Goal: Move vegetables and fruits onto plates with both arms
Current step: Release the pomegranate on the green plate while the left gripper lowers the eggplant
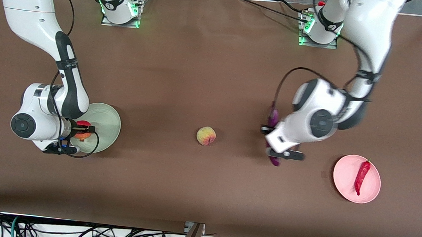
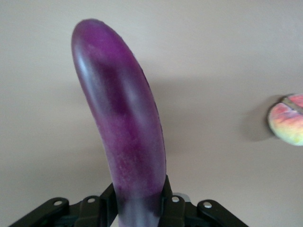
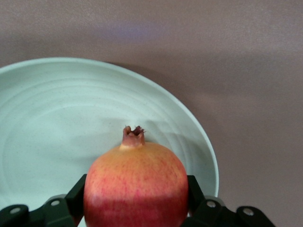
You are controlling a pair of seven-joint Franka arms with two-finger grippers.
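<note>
My left pincer (image 2: 138,208) clamps the glossy, slippery eggplant (image 2: 124,123) around its middle; my right pincer (image 3: 137,208) flanks the red fruit (image 3: 136,187) over the green plate (image 3: 47,132); whether it grips, I cannot tell.

Count on my desk (image 1: 208,58): two vegetables, two fruits, two plates, two arms.

Vegetables, I count two: one purple eggplant (image 2: 125,123) and one red chili pepper (image 1: 361,177). Fruits, two as well: one red round fruit with a yellow patch and a small crown (image 3: 136,187), and one pale yellow-green peach (image 1: 206,136) with a pink blush. Plates come to two: one mint green plate (image 3: 52,123) and one pink plate (image 1: 373,184). That makes six loose things in all. Of myself I count two arms, so one left gripper (image 2: 137,201) and one right gripper (image 3: 137,201), each with one pair of black fingers (image 3: 75,196), four fingers altogether.
</note>
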